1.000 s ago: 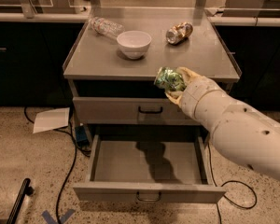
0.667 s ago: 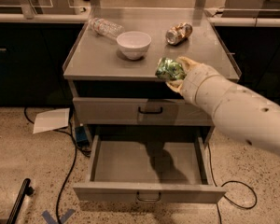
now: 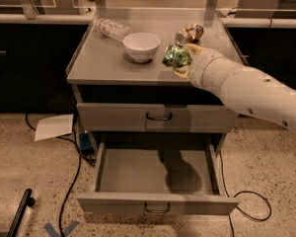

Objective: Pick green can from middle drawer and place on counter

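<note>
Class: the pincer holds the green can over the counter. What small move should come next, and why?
Probably lower it straight down: the pincer grips the green can over bare counter, beside the white bowl, apparently not yet set down.

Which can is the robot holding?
The small shiny green can, gripped in the pincer above the grey metal counter; the brown-gold can lies behind, untouched.

(Over counter (image 3: 103,58)) tool (image 3: 180,64) holds green can (image 3: 174,56).
</note>
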`<state>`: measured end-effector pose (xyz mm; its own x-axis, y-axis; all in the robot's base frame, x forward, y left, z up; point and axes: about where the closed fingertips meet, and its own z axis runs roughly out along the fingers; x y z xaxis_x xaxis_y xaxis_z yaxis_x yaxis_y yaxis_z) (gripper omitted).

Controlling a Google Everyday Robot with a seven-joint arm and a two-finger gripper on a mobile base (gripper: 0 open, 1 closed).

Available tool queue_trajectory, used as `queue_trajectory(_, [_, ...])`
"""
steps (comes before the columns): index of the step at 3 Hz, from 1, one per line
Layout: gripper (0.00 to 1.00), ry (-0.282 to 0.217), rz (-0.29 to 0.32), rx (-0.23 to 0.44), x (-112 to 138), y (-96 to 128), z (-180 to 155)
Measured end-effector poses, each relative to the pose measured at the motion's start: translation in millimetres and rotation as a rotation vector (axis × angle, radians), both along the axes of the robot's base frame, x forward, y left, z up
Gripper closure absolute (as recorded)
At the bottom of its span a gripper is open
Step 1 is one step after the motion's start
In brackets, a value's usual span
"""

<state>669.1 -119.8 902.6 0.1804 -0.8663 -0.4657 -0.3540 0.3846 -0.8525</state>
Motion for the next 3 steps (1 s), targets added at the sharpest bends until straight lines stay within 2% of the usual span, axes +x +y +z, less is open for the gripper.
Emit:
queue_trajectory(2, [1.00,0.037,-0.020,-0.032,53,-10,-1])
queue_trajectory(3, [1.00,0.063,-0.040,-0.047,70,-18,-7])
